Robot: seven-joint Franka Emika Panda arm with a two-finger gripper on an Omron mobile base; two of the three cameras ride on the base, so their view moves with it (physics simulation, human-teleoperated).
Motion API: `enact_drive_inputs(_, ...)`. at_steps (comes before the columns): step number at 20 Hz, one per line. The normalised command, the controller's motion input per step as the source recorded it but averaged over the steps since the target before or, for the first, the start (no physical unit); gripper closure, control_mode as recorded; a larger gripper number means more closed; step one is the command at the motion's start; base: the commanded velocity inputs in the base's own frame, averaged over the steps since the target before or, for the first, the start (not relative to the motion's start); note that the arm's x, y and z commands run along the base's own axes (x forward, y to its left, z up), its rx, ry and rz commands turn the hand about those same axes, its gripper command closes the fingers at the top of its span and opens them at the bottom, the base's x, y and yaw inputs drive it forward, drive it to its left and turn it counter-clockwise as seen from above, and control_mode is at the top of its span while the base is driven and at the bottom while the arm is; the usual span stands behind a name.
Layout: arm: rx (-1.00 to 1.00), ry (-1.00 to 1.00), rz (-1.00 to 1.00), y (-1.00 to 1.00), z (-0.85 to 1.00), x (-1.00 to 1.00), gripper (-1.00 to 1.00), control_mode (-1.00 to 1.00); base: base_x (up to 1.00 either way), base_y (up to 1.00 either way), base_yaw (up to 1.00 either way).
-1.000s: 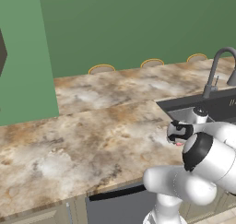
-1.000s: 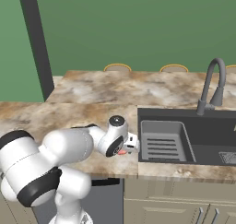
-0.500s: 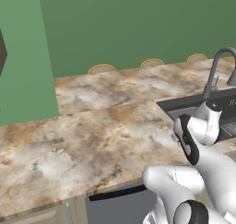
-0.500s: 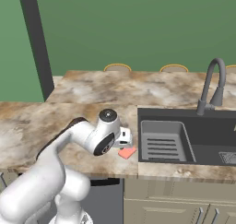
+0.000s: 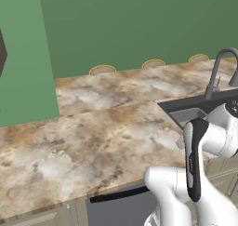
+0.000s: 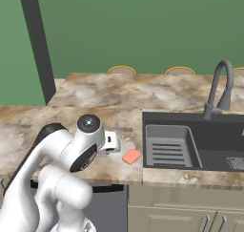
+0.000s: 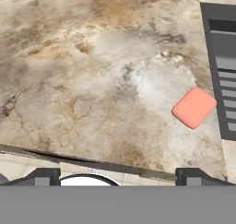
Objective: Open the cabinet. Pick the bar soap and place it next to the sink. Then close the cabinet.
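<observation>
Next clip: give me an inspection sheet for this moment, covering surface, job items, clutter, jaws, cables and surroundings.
Surface: tan marbled counter, bare stone around the work spot.
Job's things: salmon-pink bar soap lies flat on the counter just left of the sink, apart from the basin edge and from the gripper; hand view shows it resting free. Cabinet: nothing seen.
Clutter: nothing seen.
Grippers: gripper to the left of the soap, jaws open, holding nothing.
Cables: nothing seen.
Surroundings: green wall; grey gooseneck faucet behind the basin; three round tan tops beyond the counter's far edge; beige cabinet fronts below the sink.
</observation>
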Motion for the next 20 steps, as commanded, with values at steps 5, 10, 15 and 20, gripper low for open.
enact_drive_inputs(5,-0.01,-0.05,0.06,0.48,0.72,-0.42,-1.00,-1.00,0.00,0.00,0.00)
enact_drive_inputs(10,-0.08,0.00,0.00,0.45,0.51,-0.14,-1.00,-1.00,0.00,0.00,0.00)
enact_drive_inputs(15,-0.01,-0.05,-0.01,0.35,0.36,-0.46,-1.00,-1.00,0.00,0.00,0.00)
enact_drive_inputs(20,0.00,-0.13,0.00,0.34,0.28,-0.50,-1.00,-1.00,0.00,0.00,0.00)
